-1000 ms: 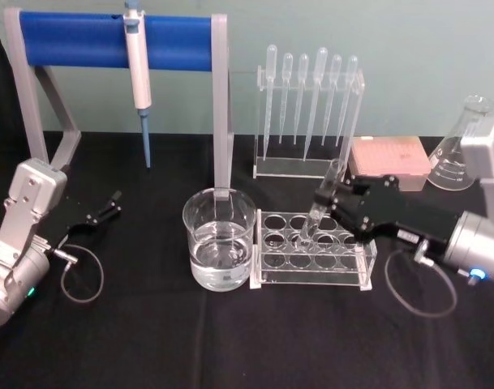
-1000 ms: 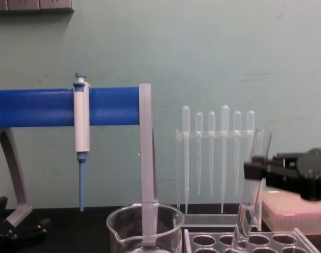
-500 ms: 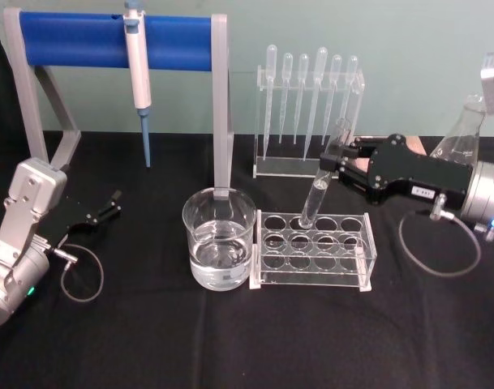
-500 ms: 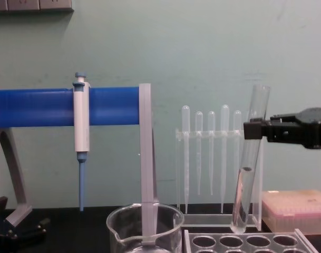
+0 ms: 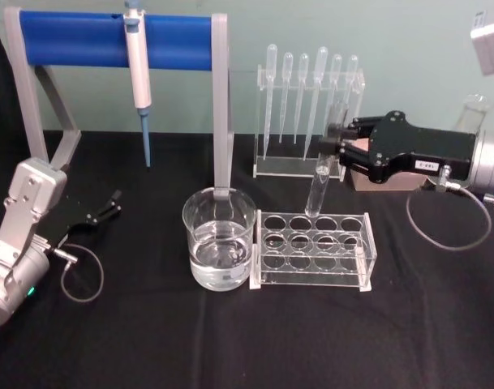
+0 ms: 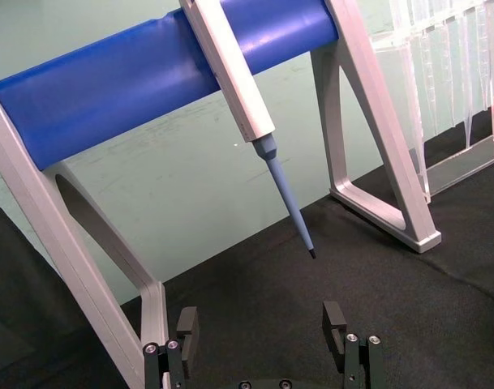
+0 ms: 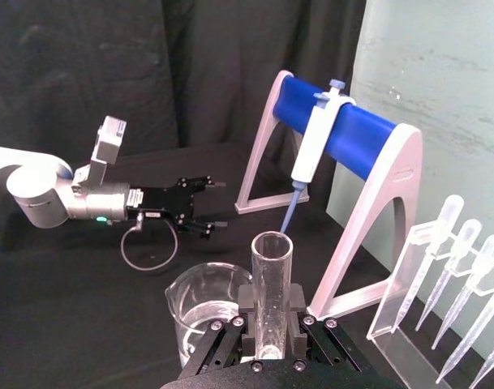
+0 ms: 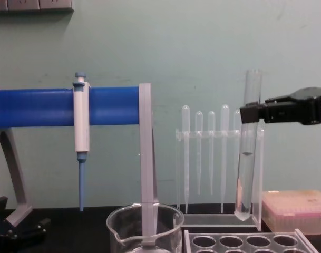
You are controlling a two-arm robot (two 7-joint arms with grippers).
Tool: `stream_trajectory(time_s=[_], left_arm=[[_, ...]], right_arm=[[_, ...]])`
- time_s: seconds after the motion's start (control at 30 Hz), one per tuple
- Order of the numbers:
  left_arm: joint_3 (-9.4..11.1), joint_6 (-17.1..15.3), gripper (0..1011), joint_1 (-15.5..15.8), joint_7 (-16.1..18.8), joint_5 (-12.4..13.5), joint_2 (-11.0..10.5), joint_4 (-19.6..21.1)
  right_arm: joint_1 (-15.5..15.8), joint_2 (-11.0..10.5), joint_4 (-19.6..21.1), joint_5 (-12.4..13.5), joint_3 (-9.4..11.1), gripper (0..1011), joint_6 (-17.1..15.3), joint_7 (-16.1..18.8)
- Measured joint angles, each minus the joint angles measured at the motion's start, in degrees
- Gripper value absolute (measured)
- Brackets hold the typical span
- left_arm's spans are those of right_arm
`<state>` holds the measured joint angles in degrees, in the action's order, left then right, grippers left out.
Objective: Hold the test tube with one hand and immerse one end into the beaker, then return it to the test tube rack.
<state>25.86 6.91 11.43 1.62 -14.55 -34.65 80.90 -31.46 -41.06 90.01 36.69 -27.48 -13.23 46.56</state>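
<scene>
The test tube (image 5: 322, 174) is a clear glass tube with a little liquid in it. It hangs nearly upright in my right gripper (image 5: 334, 150), which is shut on its upper part. Its round bottom is above the back row of the clear tube rack (image 5: 311, 247), apart from it. In the chest view the tube (image 8: 247, 153) hangs from the right gripper (image 8: 250, 113) in front of the pipettes. The beaker (image 5: 219, 243), holding water, stands left of the rack. My left gripper (image 5: 109, 207) hangs open at the far left above the table.
A blue-barred stand (image 5: 76, 39) carrying a white-and-blue pipettor (image 5: 137, 69) spans the back left. A rack of plastic pipettes (image 5: 307, 105) stands behind the tube rack. At the back right are a pink tip box (image 8: 294, 208) and a glass flask (image 5: 472, 109).
My right gripper has risen with the test tube, lifting it out of the rack's hole until its bottom is above the rack. The left arm has not moved.
</scene>
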Motion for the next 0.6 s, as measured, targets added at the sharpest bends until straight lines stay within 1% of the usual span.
stream_trajectory(time_s=[0.17,0.33,0.6], left_arm=[[0.0,0.0,1000,0.0,0.0,0.0,0.0,0.0],[0.0,0.0,1000,0.0,0.0,0.0,0.0,0.0],[0.0,0.0,1000,0.0,0.0,0.0,0.0,0.0]], right_arm=[[-1.2,-0.3,-0.3,0.8,-0.5,224,-0.7,0.3],[-2.6,-0.5,-0.6,1.6,-1.4,224,-1.2,1.2],[-2.5,-0.5,-0.6,1.6,-1.3,224,-1.3,1.2]])
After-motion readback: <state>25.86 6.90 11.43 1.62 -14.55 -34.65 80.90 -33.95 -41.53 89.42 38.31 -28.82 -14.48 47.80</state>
